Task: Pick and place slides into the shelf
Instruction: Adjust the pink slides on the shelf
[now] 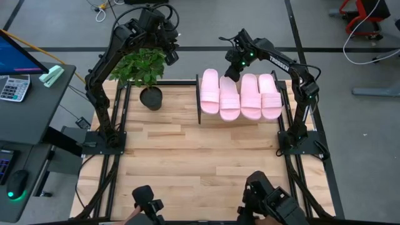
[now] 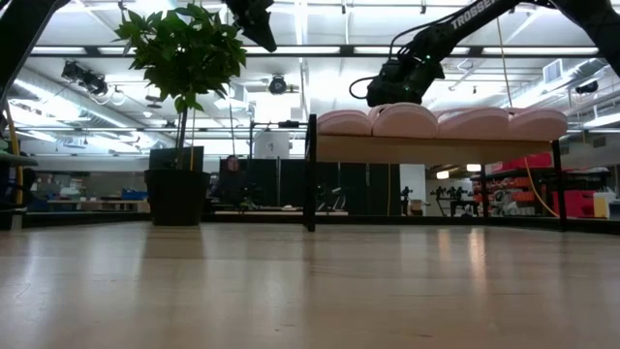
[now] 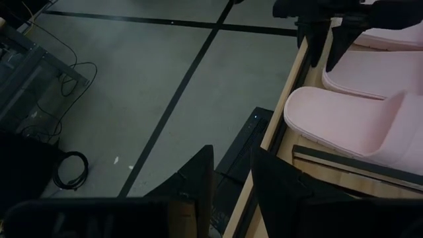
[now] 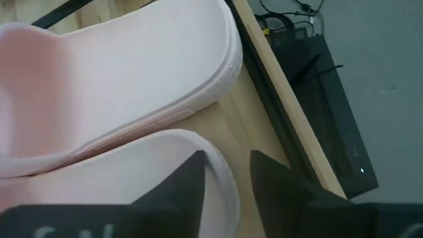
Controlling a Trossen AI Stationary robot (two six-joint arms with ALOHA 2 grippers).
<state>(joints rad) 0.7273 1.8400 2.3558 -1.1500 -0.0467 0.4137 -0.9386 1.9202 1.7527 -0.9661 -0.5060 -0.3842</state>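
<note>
The shelf [image 1: 201,100] is standing at the far edge of the table, its wood top giving all four slides [image 1: 239,95] a flat seat; they're lying side by side, touching, filling it. Looks like the last placement is wrapping up. Right gripper [image 1: 232,70] is hovering over the heel end of the 2nd slide from the left, jaws spread, gripping nothing. Left gripper [image 1: 170,47] is waiting above the plant [image 1: 140,65], jaws a bit apart & empty.
</note>
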